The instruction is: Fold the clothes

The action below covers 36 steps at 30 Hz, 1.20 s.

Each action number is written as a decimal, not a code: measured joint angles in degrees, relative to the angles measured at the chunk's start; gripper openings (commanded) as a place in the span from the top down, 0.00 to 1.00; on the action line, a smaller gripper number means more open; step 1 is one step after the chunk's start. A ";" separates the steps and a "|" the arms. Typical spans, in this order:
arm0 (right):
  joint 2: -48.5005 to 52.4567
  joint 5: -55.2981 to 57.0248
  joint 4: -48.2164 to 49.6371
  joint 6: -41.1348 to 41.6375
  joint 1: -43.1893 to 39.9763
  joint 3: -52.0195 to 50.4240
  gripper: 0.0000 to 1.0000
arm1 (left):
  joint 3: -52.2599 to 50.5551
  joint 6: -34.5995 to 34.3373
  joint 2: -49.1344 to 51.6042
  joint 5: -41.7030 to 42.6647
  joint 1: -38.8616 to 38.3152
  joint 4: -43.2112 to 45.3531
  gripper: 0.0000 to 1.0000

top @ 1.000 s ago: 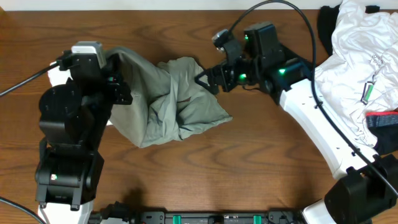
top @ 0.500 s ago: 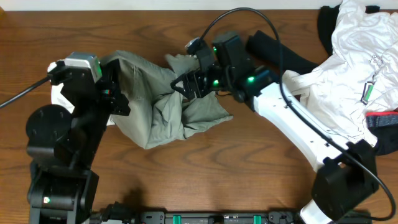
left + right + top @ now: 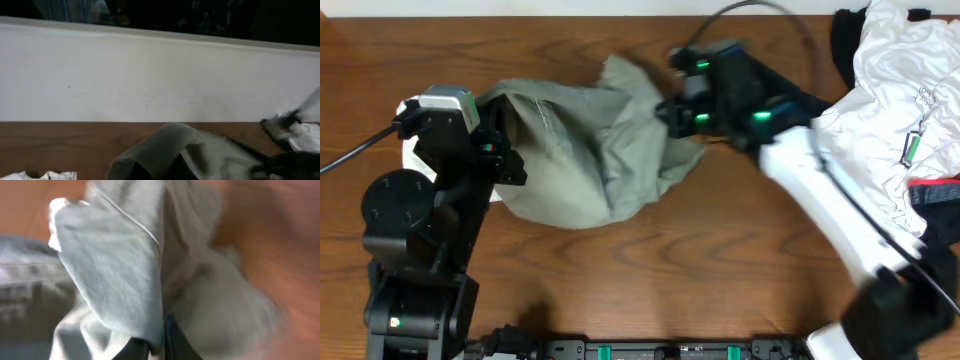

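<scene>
A grey-green garment (image 3: 585, 150) lies crumpled across the wooden table (image 3: 720, 270), stretched between both arms. My left gripper (image 3: 510, 150) is shut on its left edge. In the left wrist view the cloth (image 3: 200, 155) drapes over the left gripper (image 3: 160, 172) and hides most of both fingers. My right gripper (image 3: 665, 115) is shut on a raised fold at the garment's right side. The right wrist view shows that fold (image 3: 115, 270) pinched between the dark fingertips of the right gripper (image 3: 157, 347).
A heap of white clothes (image 3: 890, 100) fills the back right corner, with a black garment (image 3: 845, 40) behind it and a red and dark item (image 3: 935, 195) at the right edge. A white cloth (image 3: 412, 150) lies under the left arm.
The right gripper reached left into the garment, shut on a fold and drew back right. The garment now lies more spread out toward the right. The left arm has hardly moved.
</scene>
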 measured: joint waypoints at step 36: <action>10.38 1.99 7.15 -9.94 -3.96 0.85 0.05 | 4.55 0.24 -5.95 13.44 0.02 -6.97 0.94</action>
